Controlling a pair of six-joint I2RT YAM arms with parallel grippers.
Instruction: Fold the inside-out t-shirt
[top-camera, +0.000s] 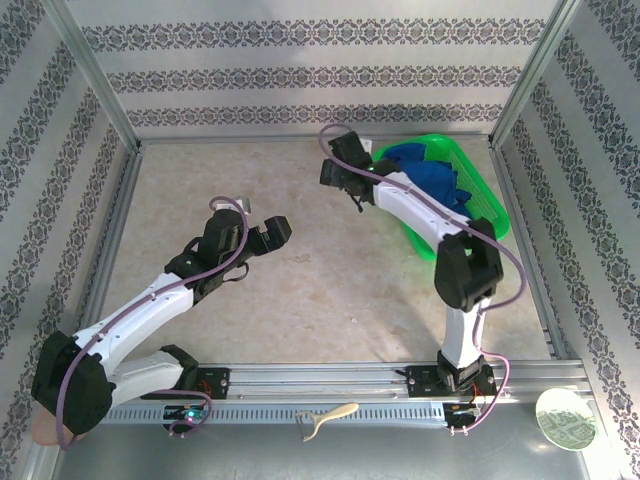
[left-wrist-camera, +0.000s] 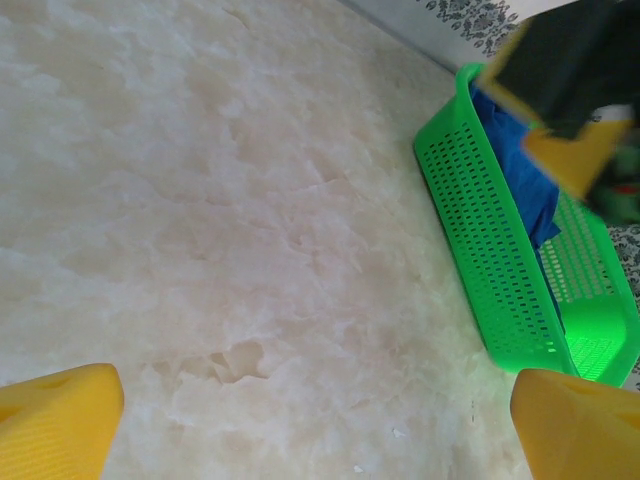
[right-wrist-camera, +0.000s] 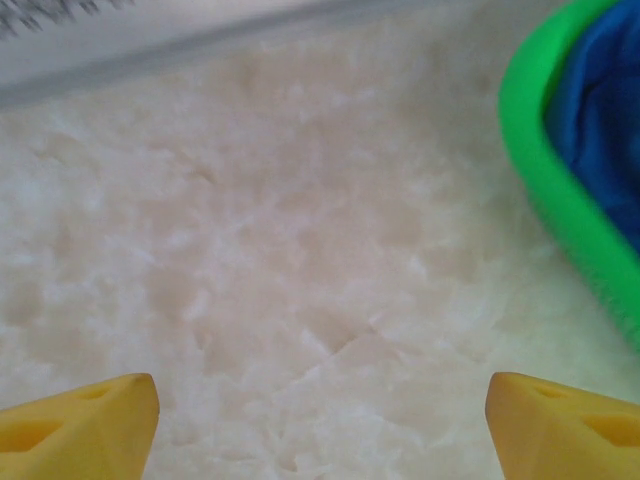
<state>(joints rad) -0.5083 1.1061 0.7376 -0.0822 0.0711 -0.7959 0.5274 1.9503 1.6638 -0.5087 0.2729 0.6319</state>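
The royal-blue t-shirt (top-camera: 432, 175) lies bunched inside a green mesh basket (top-camera: 497, 205) at the back right of the table. The left wrist view has the t-shirt (left-wrist-camera: 522, 175) in the basket (left-wrist-camera: 490, 260), and the right wrist view catches a fold of the t-shirt (right-wrist-camera: 600, 120) behind the basket's rim (right-wrist-camera: 545, 195). My left gripper (top-camera: 272, 234) hovers open over the bare table middle, its yellow fingers (left-wrist-camera: 60, 425) wide apart around nothing. Just left of the basket, my right gripper (top-camera: 340, 158) is open above bare table, fingers (right-wrist-camera: 85, 425) spread.
Patterned walls and metal frame posts enclose the marble-look table (top-camera: 300, 290). The right arm's elbow (top-camera: 468, 262) stands beside the basket's near corner. A round white-green disc (top-camera: 565, 418) and a cream hook-shaped tool (top-camera: 326, 417) lie by the front rail.
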